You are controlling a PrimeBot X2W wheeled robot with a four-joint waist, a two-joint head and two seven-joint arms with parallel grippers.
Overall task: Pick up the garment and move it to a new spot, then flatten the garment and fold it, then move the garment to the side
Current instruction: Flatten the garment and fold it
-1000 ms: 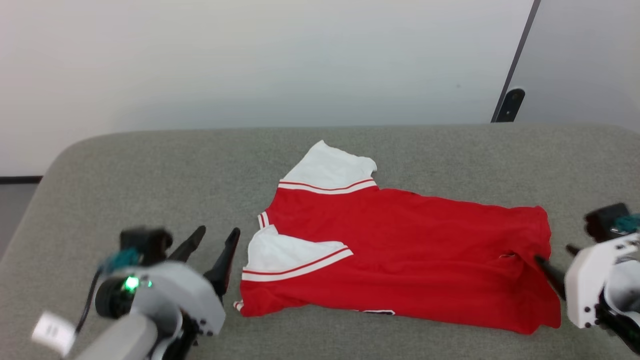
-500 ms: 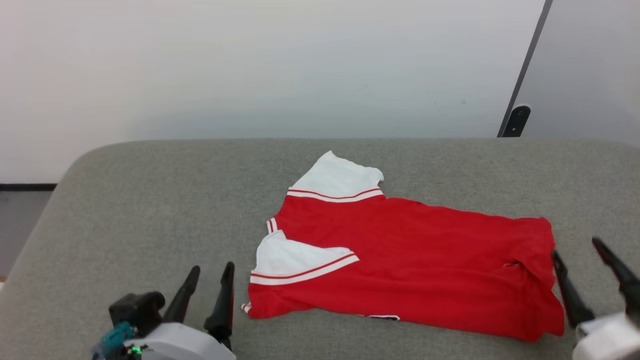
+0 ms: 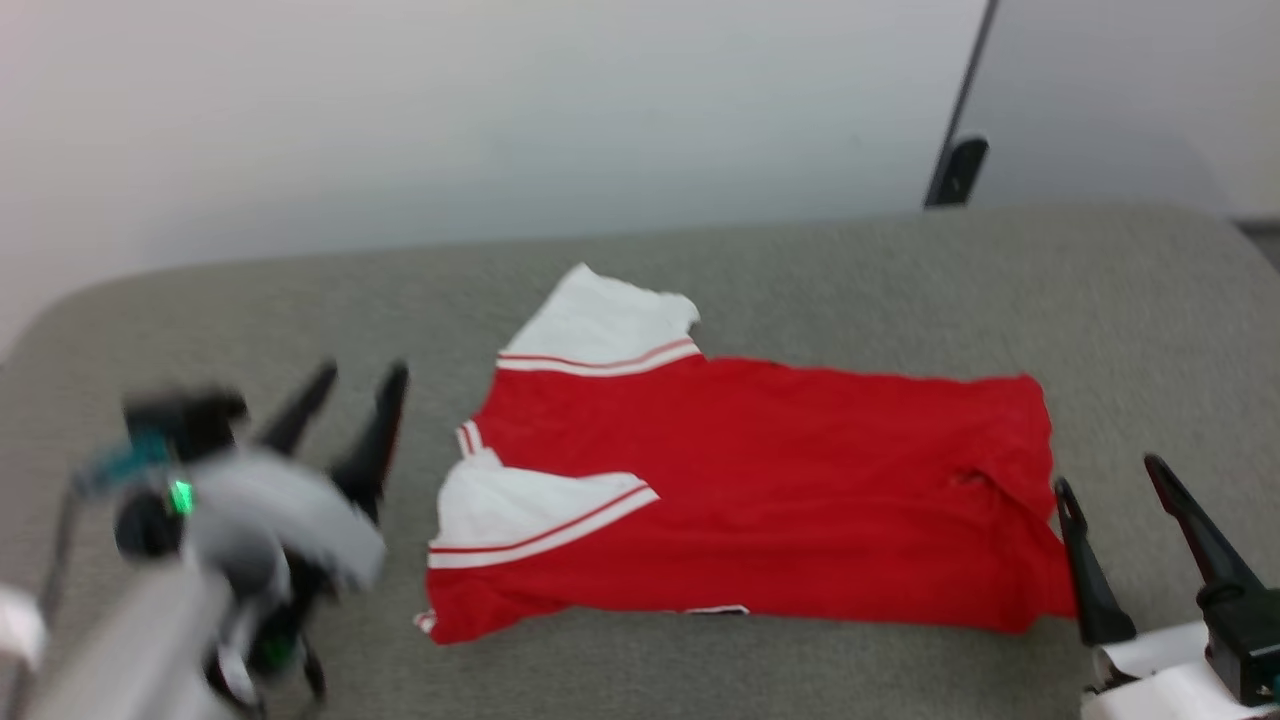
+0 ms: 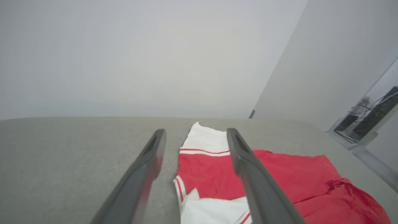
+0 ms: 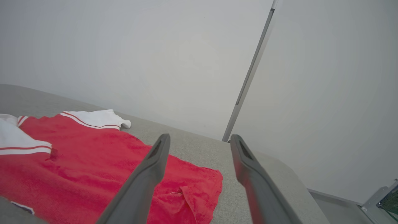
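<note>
Jaws stood wide apart on my left gripper (image 3: 361,375), and it held nothing. It hung just beside the sleeve end of the garment (image 3: 760,480). My right gripper (image 3: 1108,478) was spread wide too, empty, near the hem end. I saw the garment lying on the grey table top.

Soft, even, fairly bright light, barely any shadows. Head view's smeared with motion blur, worst on the left gripper (image 3: 362,372); wrist views look sharper.
</note>
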